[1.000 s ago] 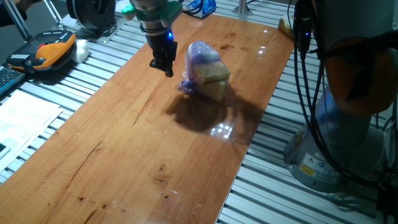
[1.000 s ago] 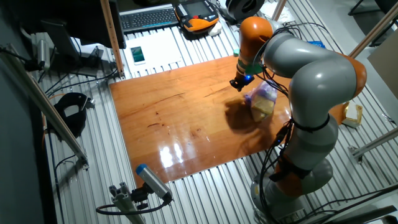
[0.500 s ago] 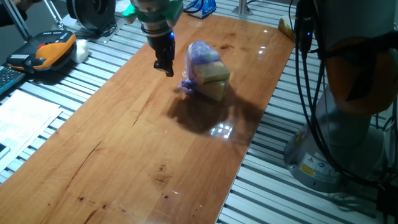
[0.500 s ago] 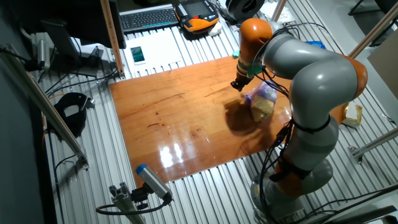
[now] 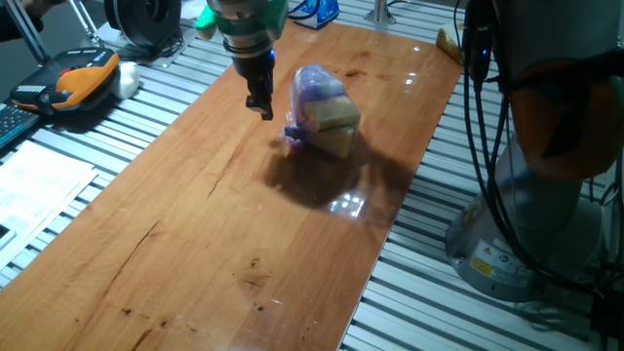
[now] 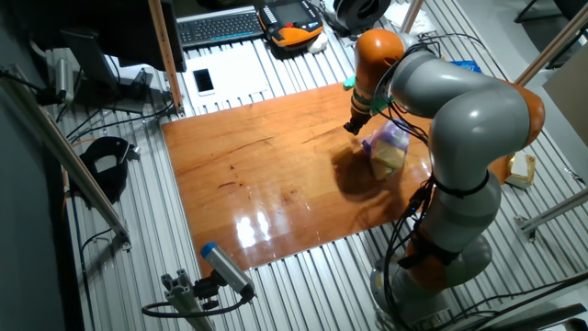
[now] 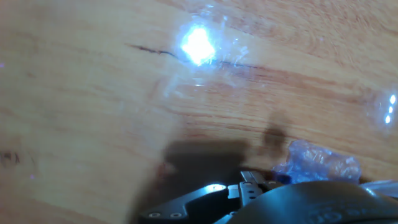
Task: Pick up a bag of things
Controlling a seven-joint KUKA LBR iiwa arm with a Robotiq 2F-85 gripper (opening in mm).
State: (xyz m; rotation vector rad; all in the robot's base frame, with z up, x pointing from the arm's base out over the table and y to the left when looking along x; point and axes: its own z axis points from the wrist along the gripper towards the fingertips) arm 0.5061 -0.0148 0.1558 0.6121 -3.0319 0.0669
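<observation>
We see a glossy varnished wood table [image 5: 244, 224] with glare spots, a crinkly translucent plastic bag [image 5: 320, 109] holding a matt spongy block, and ribbed metal slats [image 5: 429, 292] around.

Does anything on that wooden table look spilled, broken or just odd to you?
Nothing looks spilled or broken. The purple bag sits in a crumpled heap on the wooden table with a tan block showing through it, which seems normal for a soft bag. The hand hangs beside it, apart from it, holding nothing.
</observation>
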